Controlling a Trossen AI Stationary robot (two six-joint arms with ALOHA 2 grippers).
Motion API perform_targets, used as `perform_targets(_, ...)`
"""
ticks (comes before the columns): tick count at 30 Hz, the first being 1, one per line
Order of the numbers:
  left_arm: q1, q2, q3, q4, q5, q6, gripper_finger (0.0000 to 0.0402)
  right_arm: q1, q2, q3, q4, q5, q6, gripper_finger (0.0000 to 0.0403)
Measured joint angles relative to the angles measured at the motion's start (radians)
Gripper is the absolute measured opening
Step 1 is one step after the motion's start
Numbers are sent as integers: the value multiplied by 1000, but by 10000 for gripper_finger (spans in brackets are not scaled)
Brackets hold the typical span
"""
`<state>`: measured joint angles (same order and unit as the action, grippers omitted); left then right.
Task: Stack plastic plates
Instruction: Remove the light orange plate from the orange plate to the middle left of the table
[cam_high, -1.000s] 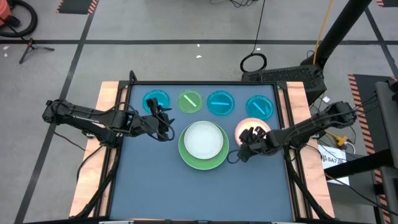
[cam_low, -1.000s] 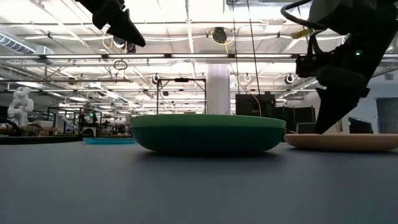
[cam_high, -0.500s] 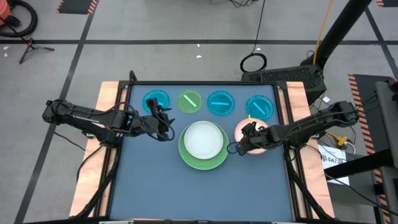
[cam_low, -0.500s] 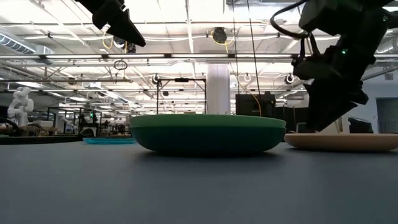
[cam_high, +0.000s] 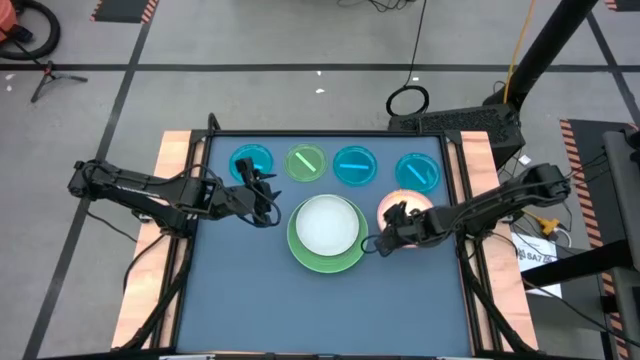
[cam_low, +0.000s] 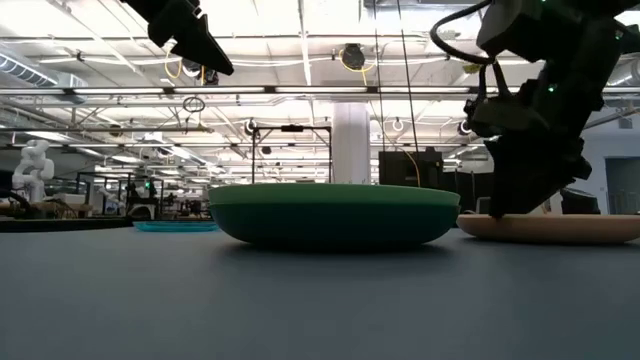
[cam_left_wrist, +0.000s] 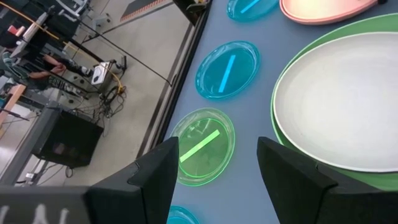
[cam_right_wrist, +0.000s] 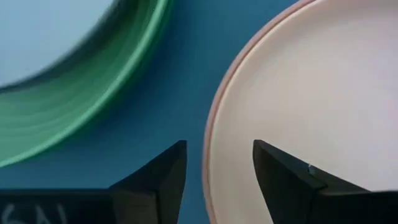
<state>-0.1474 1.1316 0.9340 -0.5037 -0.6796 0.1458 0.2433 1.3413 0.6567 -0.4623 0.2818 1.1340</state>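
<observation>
Right end effector straddles the pink plate's rim, the green stack just to its left

In the high view's lower centre, the right end effector (cam_high: 387, 232) sits low at the left edge of the pink plate (cam_high: 412, 208); its wrist view shows the fingers (cam_right_wrist: 155, 174) parted with the rim (cam_right_wrist: 211, 149) running between them, gripping nothing yet. The plate is round, so no long axis matters: what counts is that the rim lies directly under this end effector and the cream plate (cam_high: 326, 224) on the light green plate (cam_high: 345, 258) lies immediately left, across a strip of blue counter (cam_high: 300, 310). The left end effector (cam_high: 268, 203), fingers apart and empty, hovers farther off beside the stack. Along the far edge, four small translucent plates (cam_high: 354, 165) remain in a row.
</observation>
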Motion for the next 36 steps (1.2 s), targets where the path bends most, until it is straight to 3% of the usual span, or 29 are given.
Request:
perform_targets(6,0,0,0,-1,0,-1,223,1,50,0,12,1,-5,153)
perform_targets(16,0,0,0,0,0,-3,223,1,-27,0,-8,-25,-33,12)
perform_targets(27,0,0,0,11,0,-29,223,17,-120,0,-5,-30,-75,5)
perform_targets(30,0,0,0,16,1,-44,223,41,-121,1,72,-133,-125,5)
perform_targets(32,0,0,0,22,1,-51,223,63,-121,2,35,-180,-109,3)
perform_targets(36,0,0,0,37,1,-55,223,101,-131,-1,-67,-151,-34,1)
